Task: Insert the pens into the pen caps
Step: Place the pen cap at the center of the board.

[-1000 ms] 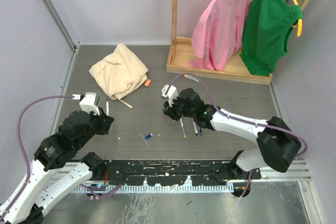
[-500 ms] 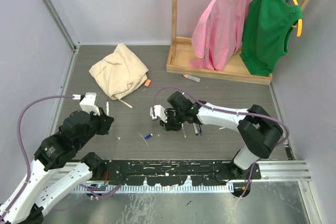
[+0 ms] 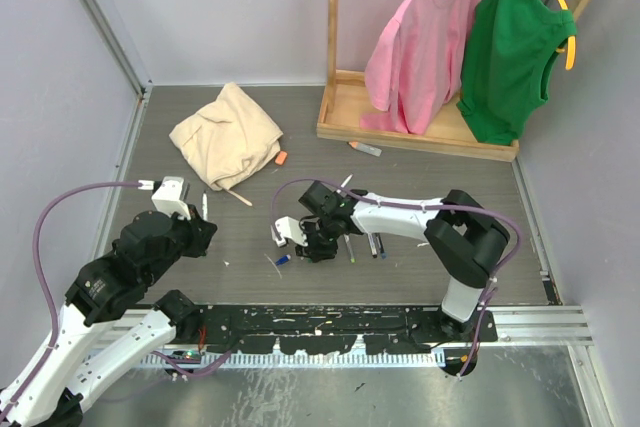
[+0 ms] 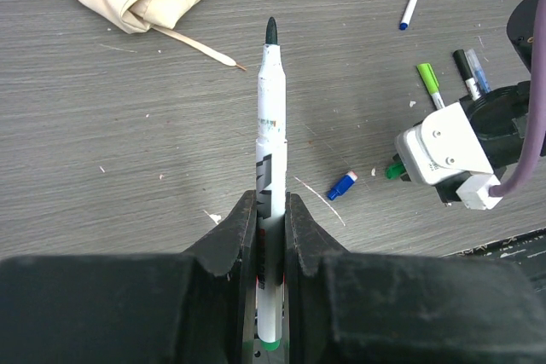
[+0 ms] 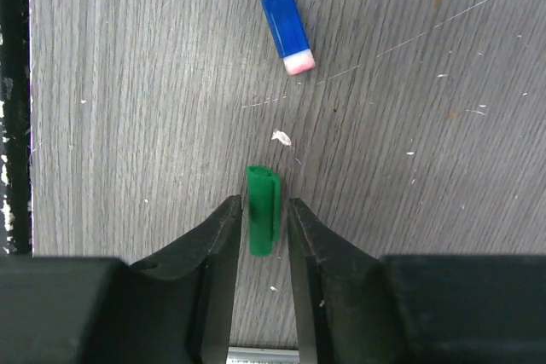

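My left gripper (image 4: 270, 210) is shut on a white pen (image 4: 270, 125). Its dark green tip points away from me over the table, and the same pen (image 3: 204, 205) shows in the top view. My right gripper (image 5: 260, 206) hangs low over the table with its jaws open on either side of a green pen cap (image 5: 263, 221). The cap lies flat with a thin gap on each side. A blue pen cap (image 5: 285, 19) lies just beyond it. More pens (image 4: 429, 84) lie in a group behind the right wrist, and a white one (image 4: 411, 4) lies farther off.
A tan cloth (image 3: 227, 135) with a thin tan stick (image 3: 237, 194) lies at the back left, and an orange cap (image 3: 281, 157) sits beside it. A wooden rack base (image 3: 400, 132) holds hanging pink and green garments. Another pen (image 3: 365, 148) lies by the rack.
My right arm has swung left and towards the near edge, away from the group of pens. Its jaws have opened around the green cap. The left arm has not moved.
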`<act>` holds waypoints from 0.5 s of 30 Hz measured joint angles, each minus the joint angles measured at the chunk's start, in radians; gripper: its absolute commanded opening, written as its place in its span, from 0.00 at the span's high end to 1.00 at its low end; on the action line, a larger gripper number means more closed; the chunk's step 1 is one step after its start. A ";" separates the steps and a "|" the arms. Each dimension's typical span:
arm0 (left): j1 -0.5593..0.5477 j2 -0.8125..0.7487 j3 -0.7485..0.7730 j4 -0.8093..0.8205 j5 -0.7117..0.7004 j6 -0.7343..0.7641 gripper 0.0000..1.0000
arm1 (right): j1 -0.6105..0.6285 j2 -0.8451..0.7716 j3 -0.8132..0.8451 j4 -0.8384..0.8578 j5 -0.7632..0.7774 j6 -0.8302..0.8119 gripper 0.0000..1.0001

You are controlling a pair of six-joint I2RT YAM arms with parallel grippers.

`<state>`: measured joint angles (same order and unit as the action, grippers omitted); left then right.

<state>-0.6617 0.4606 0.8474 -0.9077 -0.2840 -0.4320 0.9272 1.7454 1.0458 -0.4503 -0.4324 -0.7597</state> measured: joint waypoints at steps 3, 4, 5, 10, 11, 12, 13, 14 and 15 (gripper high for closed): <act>0.000 0.000 0.000 0.000 0.000 0.000 1.00 | 0.000 -0.002 0.000 0.000 -0.001 -0.002 0.62; 0.000 0.000 0.000 0.000 0.000 0.000 1.00 | 0.000 -0.006 0.000 0.000 -0.002 -0.001 0.62; 0.000 0.000 0.000 0.000 0.000 0.000 1.00 | 0.000 -0.013 0.000 0.000 -0.003 0.002 0.62; 0.000 0.000 0.000 0.000 0.000 0.000 1.00 | 0.000 -0.098 -0.012 0.051 0.006 0.080 0.61; 0.000 0.000 0.000 0.000 0.000 0.000 1.00 | 0.000 -0.125 -0.028 0.089 0.014 0.121 0.61; 0.000 0.000 -0.001 0.000 0.000 0.000 1.00 | 0.000 -0.149 -0.047 0.127 0.021 0.164 0.60; 0.000 0.000 -0.001 0.000 0.000 0.000 1.00 | 0.000 -0.179 -0.079 0.184 0.031 0.228 0.60; 0.000 0.000 -0.001 0.000 0.000 0.000 1.00 | 0.000 -0.208 -0.114 0.236 0.043 0.299 0.60; 0.000 0.000 -0.001 0.000 0.000 0.000 1.00 | 0.000 -0.238 -0.158 0.300 0.060 0.383 0.60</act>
<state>-0.6617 0.4606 0.8463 -0.9077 -0.2840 -0.4316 0.9276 1.5070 0.8879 -0.1501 -0.3721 -0.3767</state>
